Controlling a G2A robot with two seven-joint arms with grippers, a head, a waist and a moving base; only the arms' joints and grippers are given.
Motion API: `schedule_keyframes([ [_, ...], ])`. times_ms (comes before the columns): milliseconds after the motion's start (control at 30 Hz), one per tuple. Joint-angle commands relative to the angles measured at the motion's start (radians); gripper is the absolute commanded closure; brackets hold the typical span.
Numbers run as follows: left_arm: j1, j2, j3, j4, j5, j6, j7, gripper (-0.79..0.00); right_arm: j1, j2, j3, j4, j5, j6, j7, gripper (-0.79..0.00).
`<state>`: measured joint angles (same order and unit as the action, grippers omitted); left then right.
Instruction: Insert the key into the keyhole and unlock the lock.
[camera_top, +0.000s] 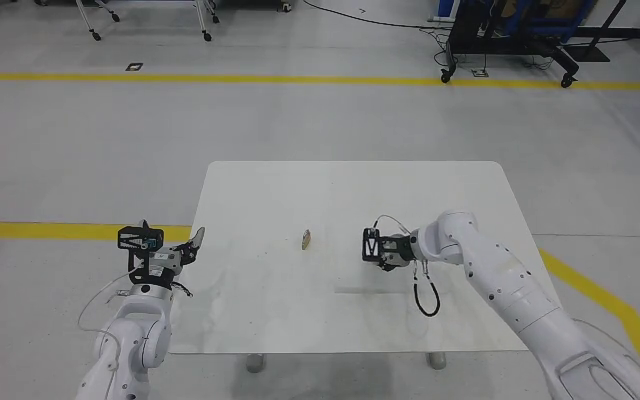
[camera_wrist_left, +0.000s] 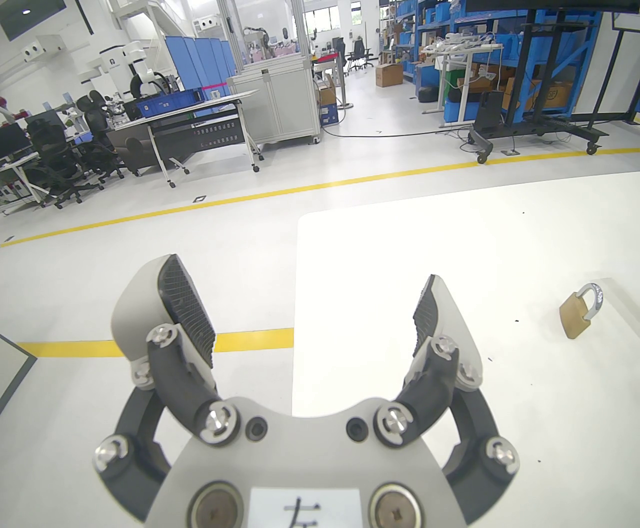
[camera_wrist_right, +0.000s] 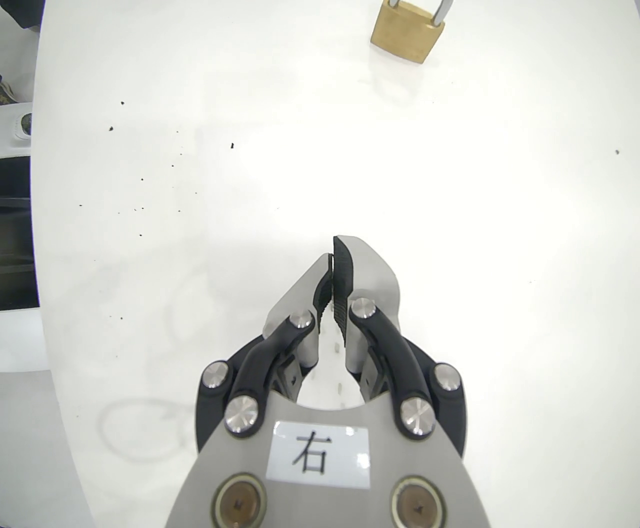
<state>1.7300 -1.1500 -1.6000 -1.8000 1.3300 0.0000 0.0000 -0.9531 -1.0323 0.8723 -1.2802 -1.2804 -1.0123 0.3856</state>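
A brass padlock (camera_top: 306, 238) with a silver shackle lies near the middle of the white table (camera_top: 450, 190); it also appears as the padlock (camera_wrist_left: 580, 311) and the padlock (camera_wrist_right: 407, 30). My right gripper (camera_top: 372, 245) hovers low over the table a short way right of the padlock, pointing at it. Its fingertips (camera_wrist_right: 345, 252) are pressed together, so the right gripper (camera_wrist_right: 332, 255) is shut; I cannot tell if anything thin is pinched between them. My left gripper (camera_top: 195, 240) sits at the table's left edge, and the left gripper (camera_wrist_left: 300, 285) is open with nothing in it.
A black cable (camera_top: 428, 298) loops from the right arm onto the table. Small dark specks (camera_wrist_right: 141, 179) dot the tabletop. Yellow floor lines (camera_top: 60, 230) run past the table.
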Motion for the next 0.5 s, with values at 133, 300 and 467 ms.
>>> schedule_keyframes([
  [133,0.000,0.000,0.000,0.000,0.000,0.000,0.000,-0.785,-0.058,0.029,0.060,-0.089,-0.041,0.012,-0.044,0.000],
  [300,0.000,0.000,0.000,0.000,0.000,0.000,0.000,-0.785,-0.084,0.037,0.080,-0.101,-0.041,0.029,-0.048,0.000],
  [467,0.000,0.000,0.000,0.000,0.000,0.000,0.000,-0.785,-0.084,0.037,0.080,-0.101,-0.041,0.029,-0.048,0.000],
])
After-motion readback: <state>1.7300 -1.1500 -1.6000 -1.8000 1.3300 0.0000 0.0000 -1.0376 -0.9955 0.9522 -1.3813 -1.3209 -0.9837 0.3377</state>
